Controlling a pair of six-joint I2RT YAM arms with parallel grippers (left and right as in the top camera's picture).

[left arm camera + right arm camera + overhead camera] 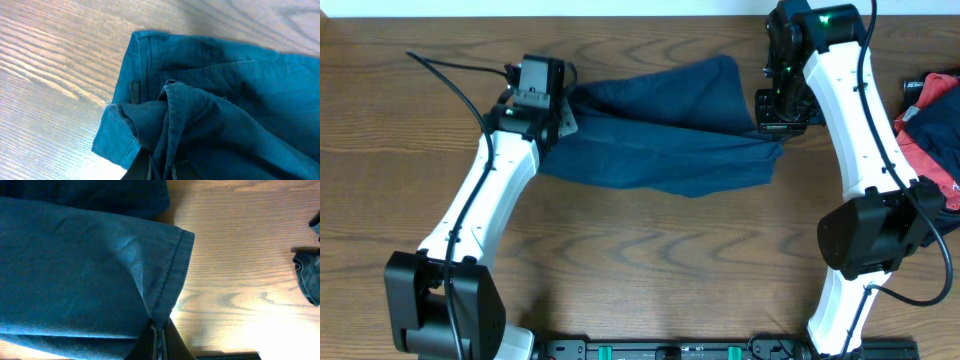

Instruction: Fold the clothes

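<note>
Across the table (650,260), shorts (660,140) lying lengthwise left-to-right, left tool (563,112) clamped on waistband (135,85), right tool (160,340) clamped on hem (172,275)

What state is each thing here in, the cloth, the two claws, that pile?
Dark navy-blue fabric shorts: stretched between both grippers, rumpled, not neatly folded.
Left gripper: shut on the shorts' waistband end.
Right gripper: shut on a leg hem corner.
Red and grey heap of clothes: bunched, untouched.

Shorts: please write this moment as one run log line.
shorts: stretched between arms over table | left fingers: shut on waistband end | right fingers: shut on leg hem
</note>
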